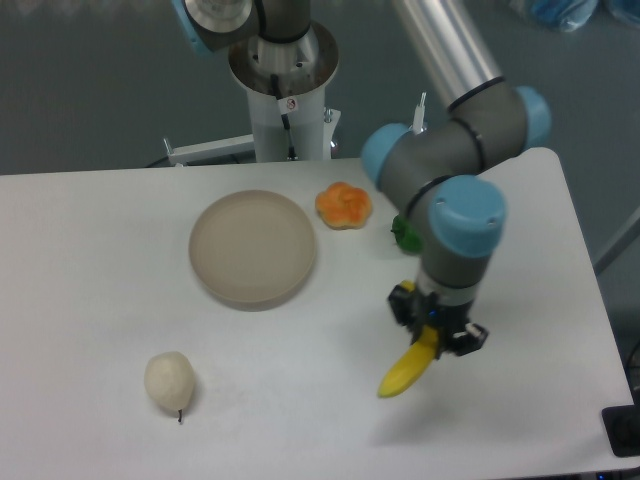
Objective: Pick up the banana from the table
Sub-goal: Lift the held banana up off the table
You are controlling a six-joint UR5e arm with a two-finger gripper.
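Observation:
The bright yellow banana (408,370) lies at the right front of the white table (90,300). Its lower left end sticks out towards the table's front; its middle is between my gripper's fingers. My gripper (437,330) points down from the grey and blue wrist and is shut on the banana's middle. I cannot tell whether the banana's free end touches the table; a soft shadow lies under it.
A round beige plate (253,247) sits mid-table. An orange flower-shaped object (343,205) lies right of it. A green object (405,235) is partly hidden behind my arm. A pale cream pear (169,381) lies front left. The robot base (285,90) stands behind the table.

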